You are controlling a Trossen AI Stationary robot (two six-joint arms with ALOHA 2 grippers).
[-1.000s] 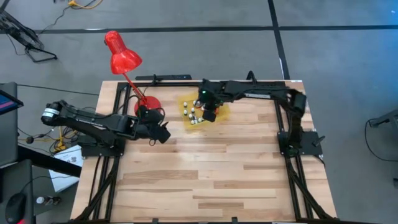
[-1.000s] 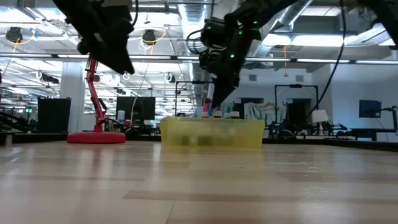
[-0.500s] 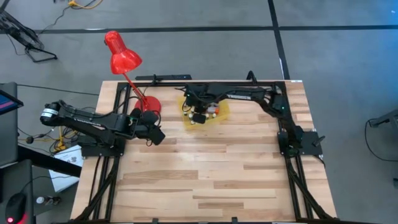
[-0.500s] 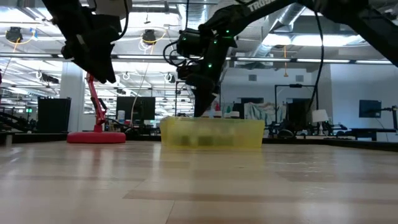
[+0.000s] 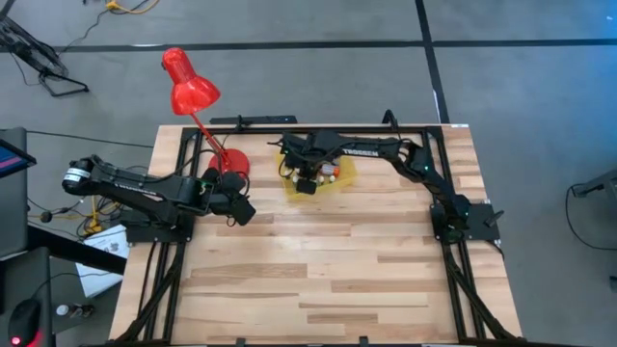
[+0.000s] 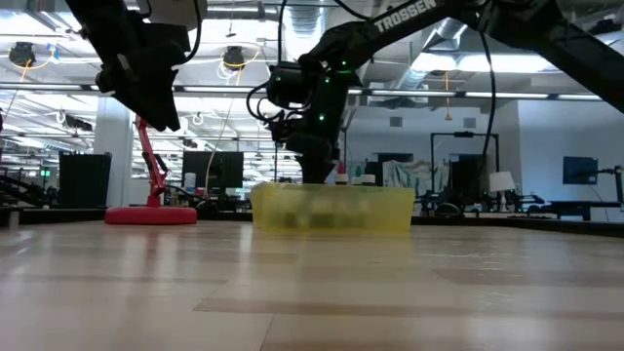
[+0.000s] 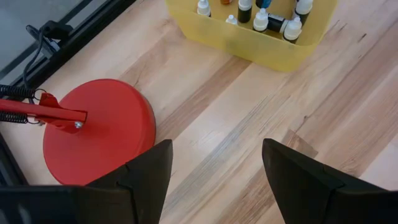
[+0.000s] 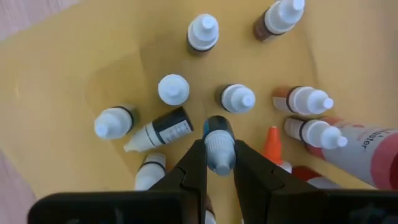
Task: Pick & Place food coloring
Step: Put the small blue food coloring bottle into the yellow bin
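Right arm has swung left over the yellow bin, a bottle pinched in its fingers.

Nearest, the left gripper (image 5: 243, 208) hangs wide open and empty just beside the red lamp base (image 7: 99, 140), where it now waits after sinking slightly. Farther back, the right gripper (image 8: 219, 163) is nipped onto a white-capped bottle (image 8: 218, 142) above the yellow bin (image 6: 331, 210), where the other food coloring bottles (image 8: 173, 89) stand or lie. Earlier it hung over the bin's right side; now it is further left, likely about to release there.
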